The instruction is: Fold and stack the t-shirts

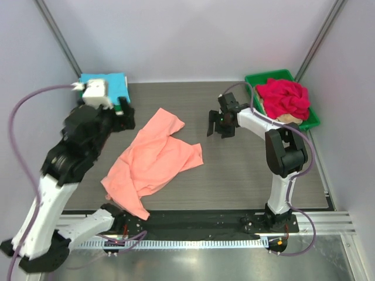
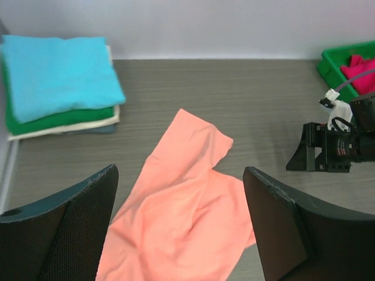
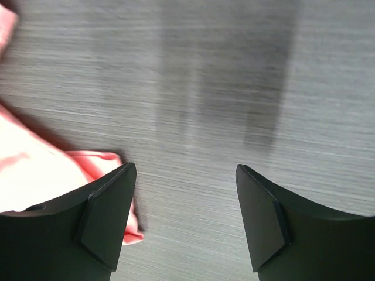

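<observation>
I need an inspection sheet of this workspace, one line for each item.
Surface: grey wood-grain table.
Job's things: salmon-orange t-shirt crumpled at centre, unfolded; folded stack, turquoise on top, far left; red t-shirt over a beige one in the green tray, far right.
Clutter: nothing seen.
Tools: left tool open, empty, between the stack and the salmon-orange t-shirt; right tool open over bare table at the shirt's edge.
Cables: purple cables loop along both arms.
Surroundings: pale walls, metal corner posts.
</observation>
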